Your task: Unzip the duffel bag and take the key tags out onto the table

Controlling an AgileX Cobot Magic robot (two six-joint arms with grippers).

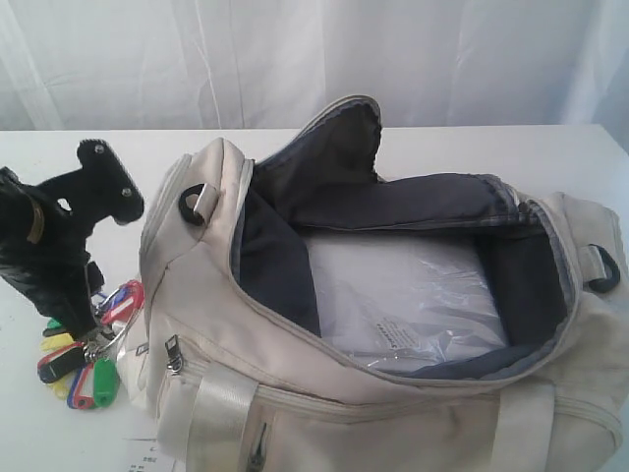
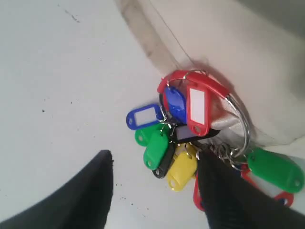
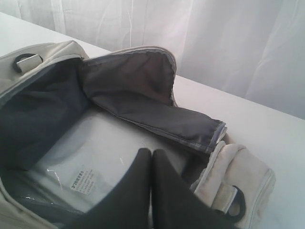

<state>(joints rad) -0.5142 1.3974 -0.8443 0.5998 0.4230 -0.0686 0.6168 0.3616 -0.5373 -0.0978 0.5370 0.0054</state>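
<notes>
White table (image 1: 472, 147) bears the key tags (image 1: 84, 359) beside the unzipped duffel bag (image 1: 393, 413); our left gripper (image 2: 155, 160) gapes, right gripper (image 3: 151, 155) pinched together; probably done.

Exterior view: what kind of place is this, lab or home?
Probably a staged robot test bench rather than a home: a plain white table, a white curtain as backdrop, and a duffel bag and key tags laid out as props.

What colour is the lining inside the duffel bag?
The lining is dark grey, clearest in the exterior view.
</notes>
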